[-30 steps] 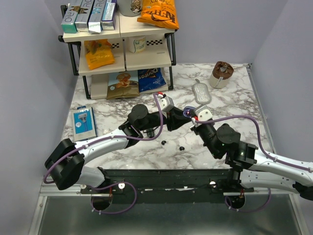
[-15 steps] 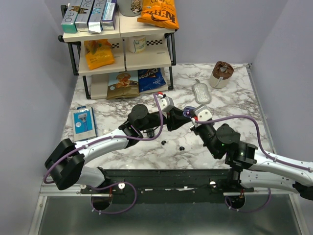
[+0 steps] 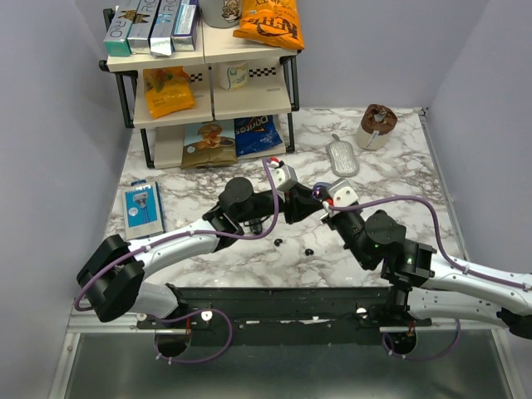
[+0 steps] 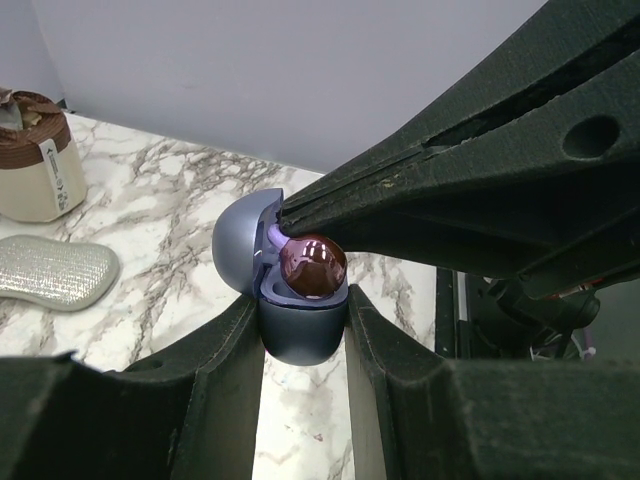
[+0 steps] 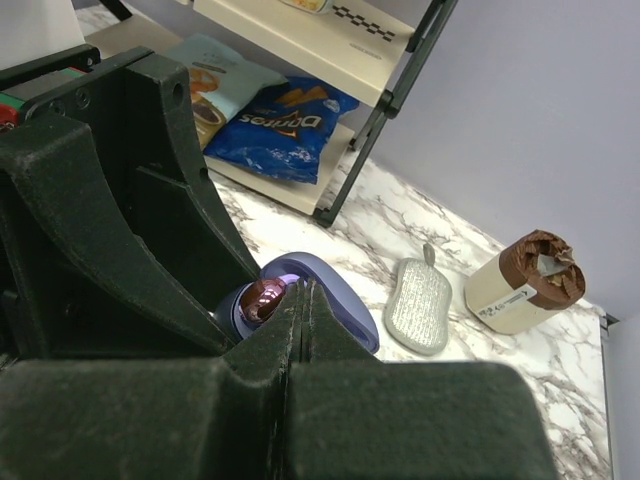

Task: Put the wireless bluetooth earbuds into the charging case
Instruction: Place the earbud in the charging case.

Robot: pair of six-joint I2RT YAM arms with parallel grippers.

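Edging slightly left, clamping the case (image 4: 300, 340) in the left gripper (image 4: 303, 322) and pressing the closed right gripper (image 5: 303, 300) onto a bud (image 4: 312, 266) inside, probably seating it, leaving two black buds (image 3: 278, 241) near the desk's (image 3: 399, 166) front edge.

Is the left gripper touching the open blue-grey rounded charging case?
Touching. The left wrist view shows the left gripper closed on the blue-grey charging case, its fingers pressed against both sides.

Both wrists (image 3: 285, 178) partly hide the charging case (image 4: 300, 335) from above. The earbuds (image 3: 278, 242) on the surface (image 3: 399, 166) are mere specks.
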